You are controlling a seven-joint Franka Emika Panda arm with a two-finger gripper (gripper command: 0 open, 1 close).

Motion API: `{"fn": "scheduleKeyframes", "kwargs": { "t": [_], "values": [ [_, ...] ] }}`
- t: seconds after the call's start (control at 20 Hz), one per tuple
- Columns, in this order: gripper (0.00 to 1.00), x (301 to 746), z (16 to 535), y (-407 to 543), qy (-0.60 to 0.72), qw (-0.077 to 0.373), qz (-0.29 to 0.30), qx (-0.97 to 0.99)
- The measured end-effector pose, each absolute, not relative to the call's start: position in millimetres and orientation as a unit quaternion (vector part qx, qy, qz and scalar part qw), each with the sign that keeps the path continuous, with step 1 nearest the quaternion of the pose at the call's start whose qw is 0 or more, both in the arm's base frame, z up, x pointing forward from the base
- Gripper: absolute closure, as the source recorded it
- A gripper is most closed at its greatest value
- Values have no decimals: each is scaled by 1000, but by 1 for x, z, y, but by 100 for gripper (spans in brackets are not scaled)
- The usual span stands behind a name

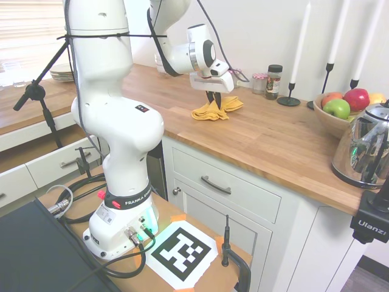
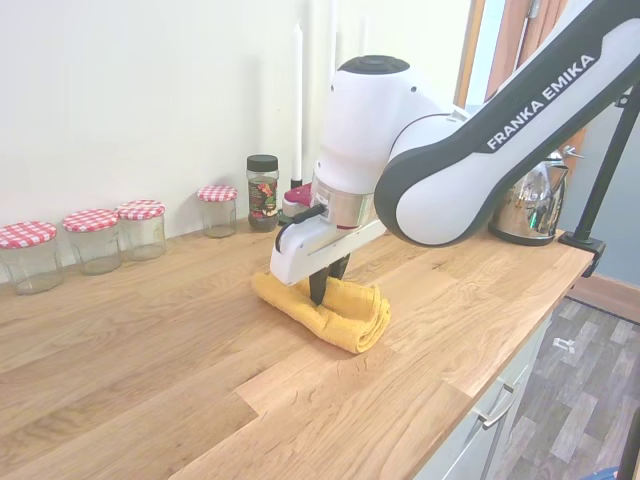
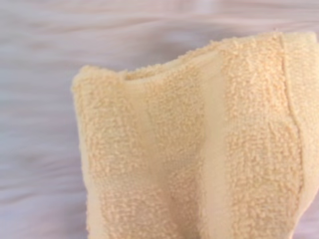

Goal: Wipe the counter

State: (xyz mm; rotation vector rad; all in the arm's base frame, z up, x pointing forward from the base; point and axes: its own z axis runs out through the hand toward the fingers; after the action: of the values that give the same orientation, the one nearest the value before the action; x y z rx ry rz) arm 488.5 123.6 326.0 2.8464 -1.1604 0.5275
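Where it lies bunched on the counter [image 2: 150,370], the yellow cloth [image 2: 340,312] is pinched between the gripper [image 2: 322,290] fingers.

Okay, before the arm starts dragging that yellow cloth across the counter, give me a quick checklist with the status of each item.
1. Cloth on the counter: ok. The yellow cloth lies bunched on the wood.
2. Gripper on the cloth: ok. Its tip presses into the cloth from above.
3. Firm grasp of the cloth: cannot tell. The fingers look nearly together, but no view shows fabric pinched.
4. Room toward the jars: ok. Bare wood lies between cloth and jars.
5. Kettle and fruit bowl side: ok for now, they stand well apart from the cloth.
6. Cloth flat for wiping: not ok. It is folded and crumpled.
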Motion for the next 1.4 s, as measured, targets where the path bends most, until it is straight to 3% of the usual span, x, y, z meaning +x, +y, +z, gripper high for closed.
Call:
{"fn": "scheduleKeyframes", "kwargs": {
  "t": [0.65, 1.4],
  "values": [
    [100, 455, 320, 218, -305, 33, 185, 934],
    [100, 508, 328, 55, -400, 8, 164, 902]
  ]
}}
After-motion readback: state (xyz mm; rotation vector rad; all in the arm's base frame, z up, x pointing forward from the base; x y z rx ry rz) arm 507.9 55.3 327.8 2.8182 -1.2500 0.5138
